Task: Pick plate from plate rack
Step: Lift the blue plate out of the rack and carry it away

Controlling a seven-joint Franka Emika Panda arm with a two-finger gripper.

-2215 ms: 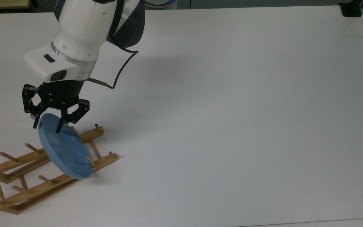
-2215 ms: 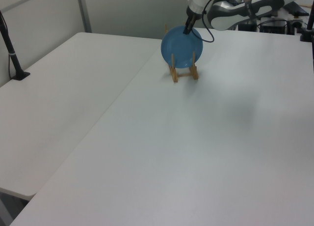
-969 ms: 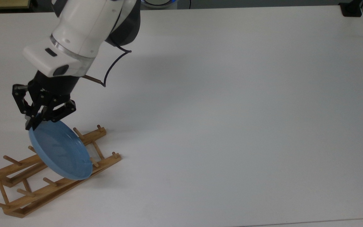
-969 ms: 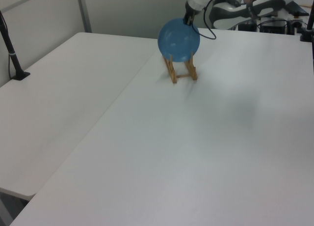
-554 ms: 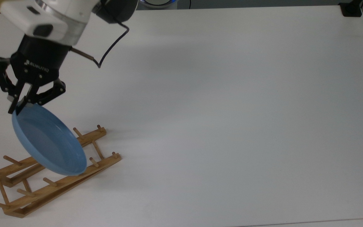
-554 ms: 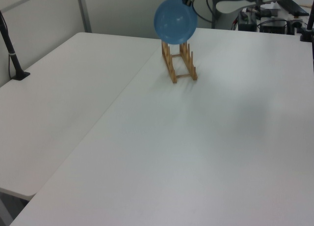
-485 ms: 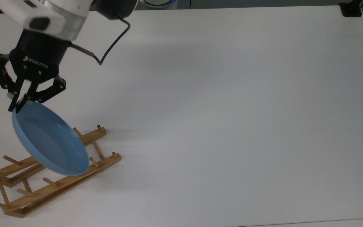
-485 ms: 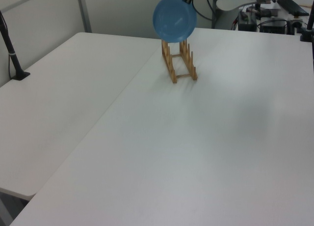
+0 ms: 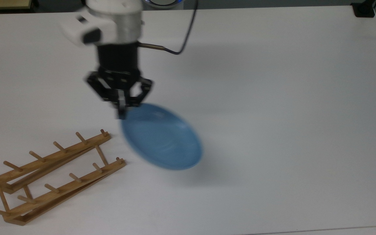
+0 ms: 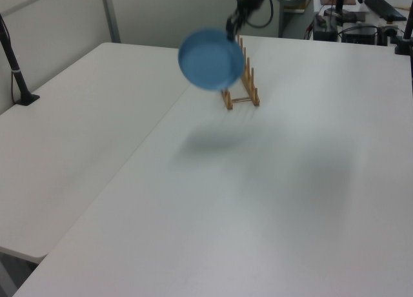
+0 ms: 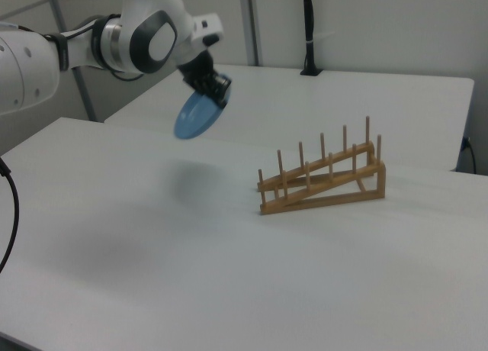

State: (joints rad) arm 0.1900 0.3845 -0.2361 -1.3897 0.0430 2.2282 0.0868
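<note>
Your claw (image 9: 121, 110) has swung the plate (image 9: 162, 141) off the plate rack (image 9: 52, 174); clenched on its rim, it hangs above the table (image 9: 273, 98), well apart.

My white table (image 9: 273, 98) spreads wide, another white table (image 10: 71, 135) adjoining it. A black clamp post (image 10: 13, 64) stands at the left view's far left.

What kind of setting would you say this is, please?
Probably a robotics lab: a white robot arm with a black two-finger gripper holds a round matte blue plate above a bare white table, beside a light brown wooden peg rack, with camera posts clamped at table edges.
</note>
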